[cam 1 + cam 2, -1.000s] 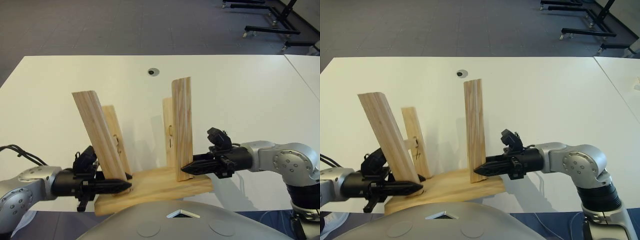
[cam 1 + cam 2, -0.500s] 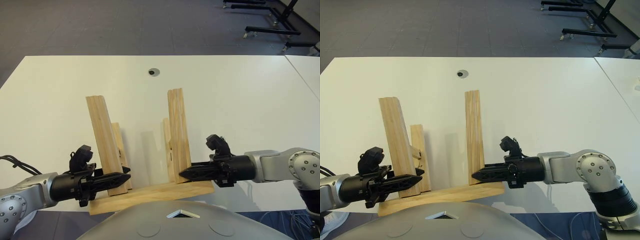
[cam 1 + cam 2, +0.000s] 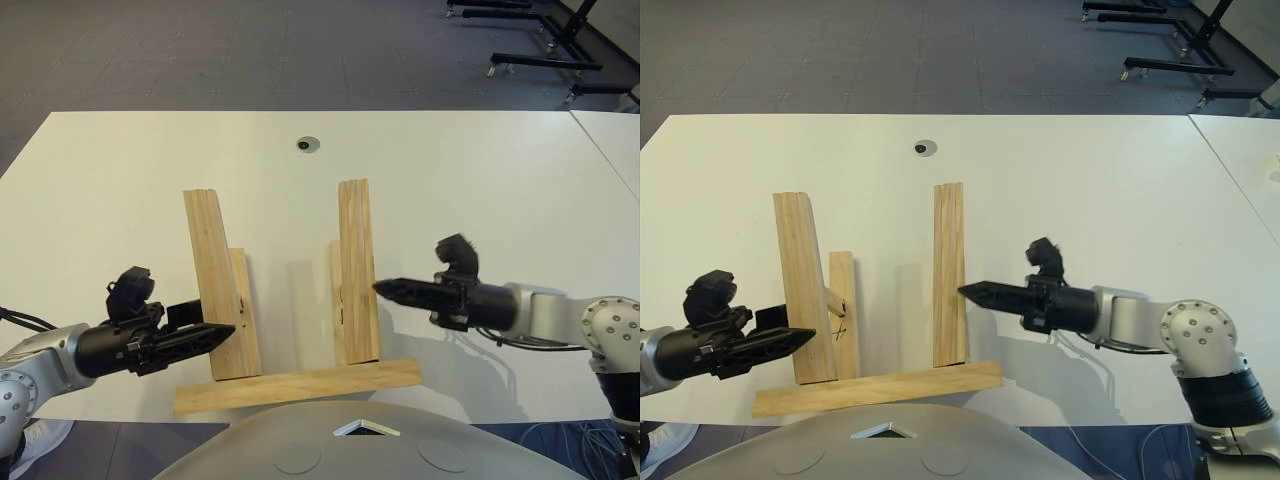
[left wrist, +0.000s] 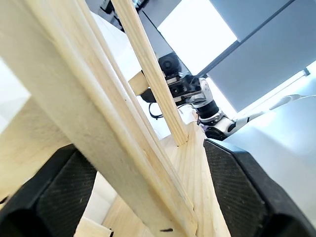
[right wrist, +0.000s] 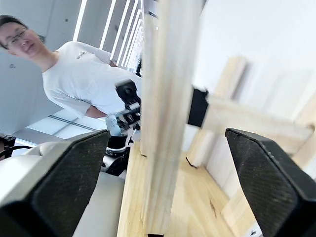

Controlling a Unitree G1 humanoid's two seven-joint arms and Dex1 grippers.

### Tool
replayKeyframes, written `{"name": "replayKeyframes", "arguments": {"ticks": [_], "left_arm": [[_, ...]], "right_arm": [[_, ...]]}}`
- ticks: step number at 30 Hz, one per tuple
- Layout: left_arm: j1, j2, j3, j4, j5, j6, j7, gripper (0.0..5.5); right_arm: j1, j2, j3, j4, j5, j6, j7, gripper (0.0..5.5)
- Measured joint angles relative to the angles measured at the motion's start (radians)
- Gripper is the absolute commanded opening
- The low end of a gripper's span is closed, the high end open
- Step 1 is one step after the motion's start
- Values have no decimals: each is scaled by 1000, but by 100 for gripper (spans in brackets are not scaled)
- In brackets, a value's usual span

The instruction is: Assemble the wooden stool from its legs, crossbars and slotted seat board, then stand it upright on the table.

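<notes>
Finding: the stool lies on its side close to the near edge of the bench (image 3: pixel 480 170), about midway along it. The slotted seat board (image 3: pixel 300 385) stands on its long edge. Four legs run level from it, away from me, with the left front leg (image 3: pixel 212 285) and right front leg (image 3: pixel 356 270) on top. A crossbar (image 5: pixel 256 121) joins the upper and lower leg on each side.

Left pincer (image 3: pixel 215 332): spread and holding nothing. Its fingers (image 4: pixel 49 197) stand wide apart with the left front leg ahead of them. The tip sits toward the board end of that leg, but I cannot tell if it touches.

Right pincer (image 3: pixel 385 288): also spread and empty, with its fingers (image 5: pixel 64 182) apart. Its tip is just beside the right front leg, level with the left pincer.

Assessment: assembly looks complete, and turning the stool onto its legs remains.

Recommendations for the turn:
- I keep both pincers at the same height, near the board where the legs are stiffest.
- I close both together, so neither leg is levered out of its slot.
- I lift before rotating and keep both wrists in step.
- I carry the stool toward the middle of the bench, because the board lies very near the edge.

Risk: uneven squeeze could rack the joints.
</notes>
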Motion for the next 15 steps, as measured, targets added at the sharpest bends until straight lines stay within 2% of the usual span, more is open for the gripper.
{"name": "replayKeyframes", "arguments": {"ticks": [4,8,12,15], "left_arm": [[39,4,88,1,35,-21,-51,367],[49,3,170,11,55,-49,-78,367],[190,116,152,122,459,-274,-191,367],[214,158,146,189,635,-403,-222,367]], "right_arm": [[-20,-14,-90,30,-77,-2,153,430],[10,-22,-120,56,-328,-85,279,430],[118,-78,-82,-15,-729,-382,605,430],[122,-98,-47,11,-962,-581,711,430]]}}
